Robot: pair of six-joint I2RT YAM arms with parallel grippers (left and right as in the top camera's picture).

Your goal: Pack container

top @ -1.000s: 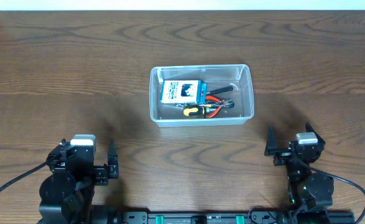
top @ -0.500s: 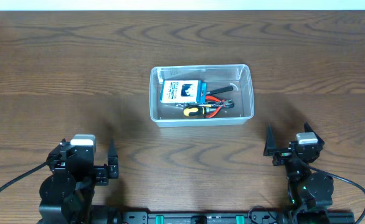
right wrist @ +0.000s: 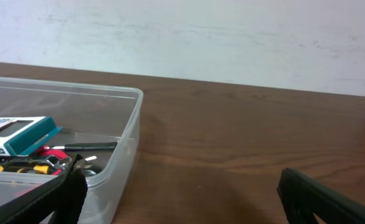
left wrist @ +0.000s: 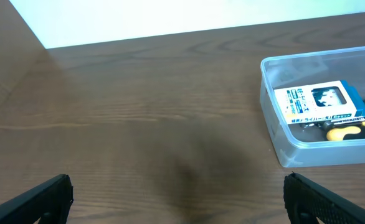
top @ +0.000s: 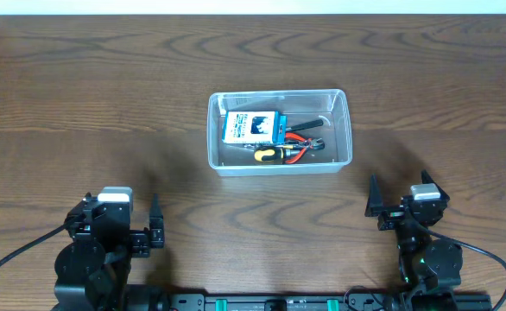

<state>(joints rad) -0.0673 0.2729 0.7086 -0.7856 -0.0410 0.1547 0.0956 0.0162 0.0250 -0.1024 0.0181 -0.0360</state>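
The clear plastic container [top: 339, 130] stands at the middle of the table. It holds a blue-and-white box [top: 252, 128], red-handled pliers [top: 305, 130] and a yellow-and-black tool [top: 270, 155]. It also shows in the left wrist view [left wrist: 276, 118] and the right wrist view [right wrist: 127, 134]. My left gripper [top: 154, 226] is open and empty near the front left [left wrist: 176, 199]. My right gripper [top: 400, 207] is open and empty near the front right [right wrist: 182, 193]. Both are well apart from the container.
The table is dark brown wood [top: 106, 104]. A pale wall runs along its far edge [right wrist: 232, 31].
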